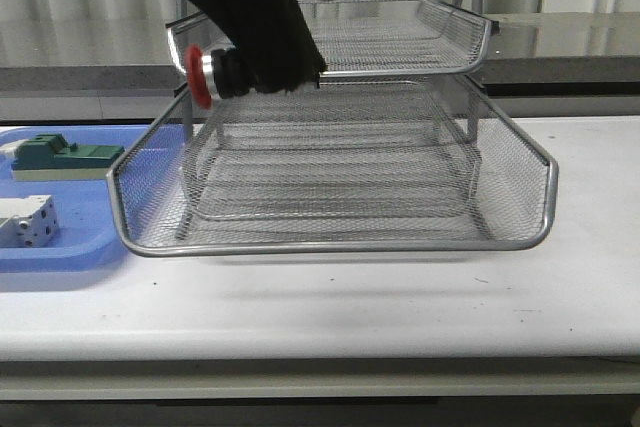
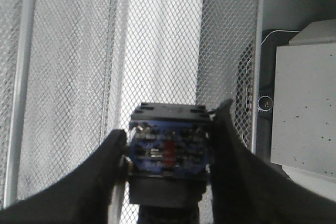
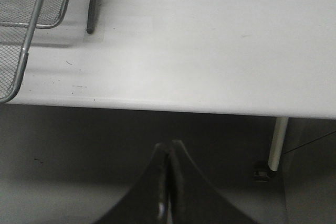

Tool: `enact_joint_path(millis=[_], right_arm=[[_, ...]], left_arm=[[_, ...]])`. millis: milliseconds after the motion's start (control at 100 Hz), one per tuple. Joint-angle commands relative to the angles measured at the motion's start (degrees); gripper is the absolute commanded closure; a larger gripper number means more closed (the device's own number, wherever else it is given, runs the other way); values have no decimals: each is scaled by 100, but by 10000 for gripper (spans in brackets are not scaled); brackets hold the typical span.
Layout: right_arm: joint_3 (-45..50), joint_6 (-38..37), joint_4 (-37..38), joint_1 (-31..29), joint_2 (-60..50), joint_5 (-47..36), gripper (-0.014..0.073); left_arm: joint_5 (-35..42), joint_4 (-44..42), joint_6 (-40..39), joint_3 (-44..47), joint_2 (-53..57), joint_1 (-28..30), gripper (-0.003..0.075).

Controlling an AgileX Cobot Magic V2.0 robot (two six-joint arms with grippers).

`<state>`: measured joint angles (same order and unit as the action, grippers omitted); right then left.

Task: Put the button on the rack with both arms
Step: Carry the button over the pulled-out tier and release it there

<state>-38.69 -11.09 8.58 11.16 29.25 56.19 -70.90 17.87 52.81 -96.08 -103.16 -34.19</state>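
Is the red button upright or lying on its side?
Sideways: the button, held by the left gripper, points its red cap left, above the rack.

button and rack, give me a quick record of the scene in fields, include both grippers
button: held sideways in the left gripper, red cap facing left, above the pulled-out tray
rack: wire mesh, on the white table, one tray slid forward
left gripper: jaws shut on the button's block body
right gripper: jaws shut, empty, off the table's front edge
blue tray: left of rack, holds green block and white block
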Motion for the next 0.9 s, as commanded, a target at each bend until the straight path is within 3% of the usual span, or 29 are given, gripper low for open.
enact_joint_path(millis=[0,510,600,800,890], right_arm=[[-209,2,123,-2,9,-283,664],[-209,2,123,-2,9,-283,664],[-209,2,123,-2,9,-283,664],[-209,2,123,-2,9,-283,664],[-209,2,123,-2,9,-283,664]], left_arm=[[363,208,-46,-137,142,-86,741],[602,208,-46,-137,-215,-223,731],[587,208,-46,-137,-215,-223,666],[574,208,-46,-137,-215,-223,387],[574,208,-46,-137,-215,-223,306]])
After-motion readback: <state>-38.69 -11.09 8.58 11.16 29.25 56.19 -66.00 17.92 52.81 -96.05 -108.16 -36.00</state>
